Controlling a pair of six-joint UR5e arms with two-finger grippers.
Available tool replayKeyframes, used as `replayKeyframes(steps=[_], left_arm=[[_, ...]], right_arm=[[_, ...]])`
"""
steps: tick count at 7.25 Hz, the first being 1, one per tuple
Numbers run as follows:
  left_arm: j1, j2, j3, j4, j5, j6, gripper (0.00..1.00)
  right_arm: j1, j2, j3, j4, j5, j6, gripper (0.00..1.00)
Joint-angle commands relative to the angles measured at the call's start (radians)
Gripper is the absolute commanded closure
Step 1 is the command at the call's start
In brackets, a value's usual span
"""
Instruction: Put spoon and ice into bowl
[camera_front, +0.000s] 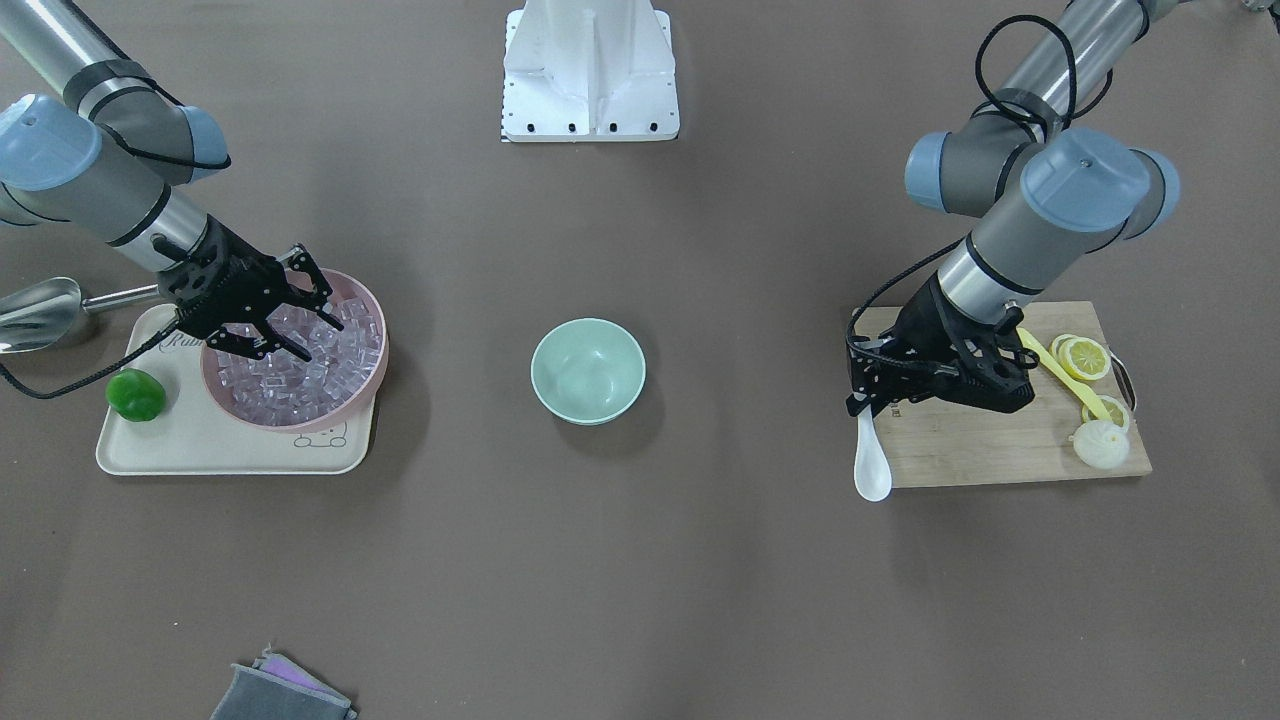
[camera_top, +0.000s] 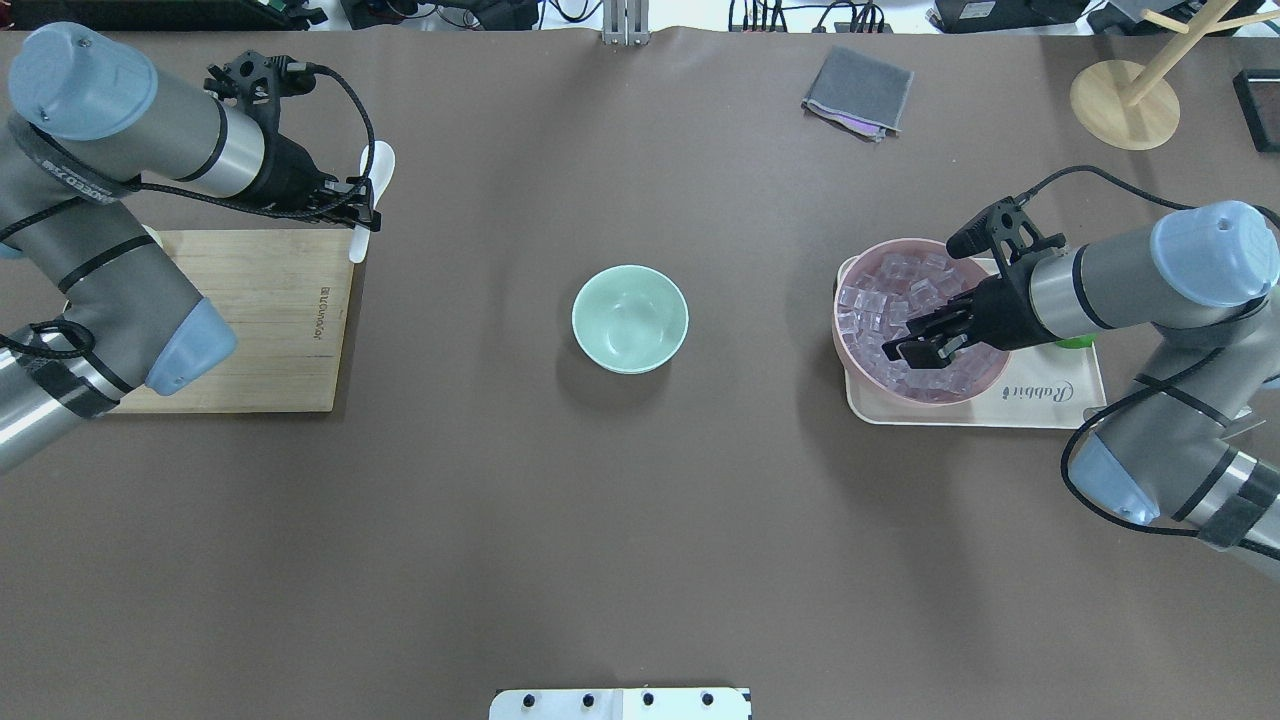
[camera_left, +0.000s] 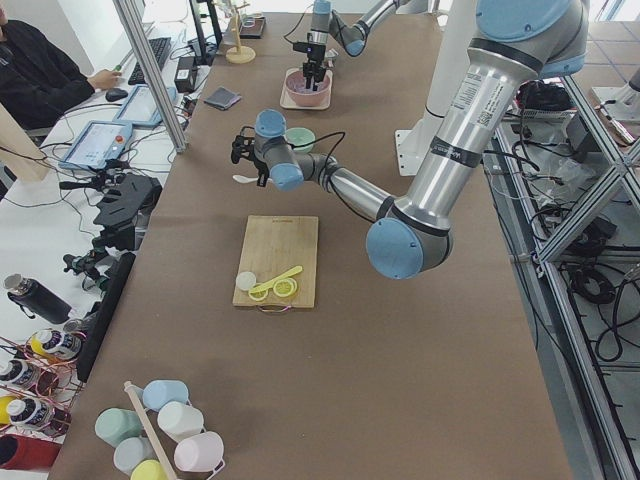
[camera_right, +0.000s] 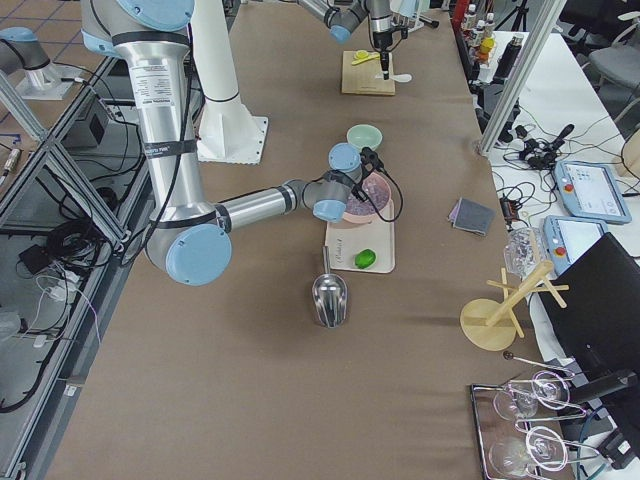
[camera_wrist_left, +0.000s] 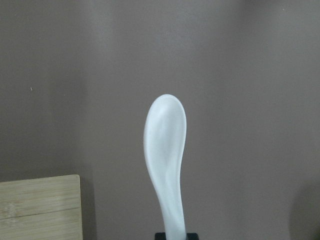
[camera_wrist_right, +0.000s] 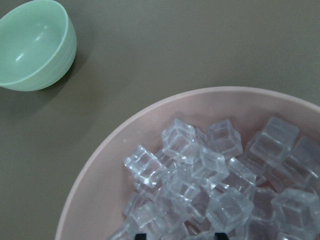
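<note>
My left gripper (camera_front: 862, 408) is shut on the handle of the white spoon (camera_front: 872, 470), whose scoop points away from the cutting board's edge; it also shows in the left wrist view (camera_wrist_left: 165, 140). The mint-green bowl (camera_front: 588, 370) stands empty at mid-table. My right gripper (camera_front: 315, 335) is open, its fingertips down among the ice cubes (camera_front: 300, 375) piled in the pink bowl (camera_front: 372, 300). The right wrist view shows the ice (camera_wrist_right: 210, 170) between the fingers and the green bowl (camera_wrist_right: 35, 47) off to one side.
The pink bowl sits on a cream tray (camera_front: 200, 450) with a green fruit (camera_front: 136, 394); a steel scoop (camera_front: 40, 312) lies beside it. The cutting board (camera_front: 960, 450) holds a yellow spoon (camera_front: 1060, 372) and lemon slices (camera_front: 1085, 357). A grey cloth (camera_front: 280, 690) lies at the operators' edge.
</note>
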Motion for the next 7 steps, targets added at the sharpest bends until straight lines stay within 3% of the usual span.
replayKeyframes(steps=[1,2,4,6,7], left_arm=[[0.000,-0.001,0.002,0.000,0.000,0.000,1.00],[0.000,-0.004,0.008,0.000,0.000,0.000,1.00],[-0.002,-0.004,0.008,0.000,0.000,0.000,1.00],[-0.002,-0.021,-0.001,-0.002,-0.005,-0.017,1.00],[0.000,-0.047,0.002,0.000,-0.002,-0.058,1.00]], right_arm=[[0.000,0.004,0.000,0.000,0.000,0.037,0.83],[0.000,0.009,0.000,0.000,0.000,0.050,1.00],[0.001,0.012,0.058,-0.052,0.021,0.054,1.00],[0.021,0.059,0.289,-0.427,0.040,0.053,1.00],[0.033,0.144,0.317,-0.585,0.038,0.053,1.00]])
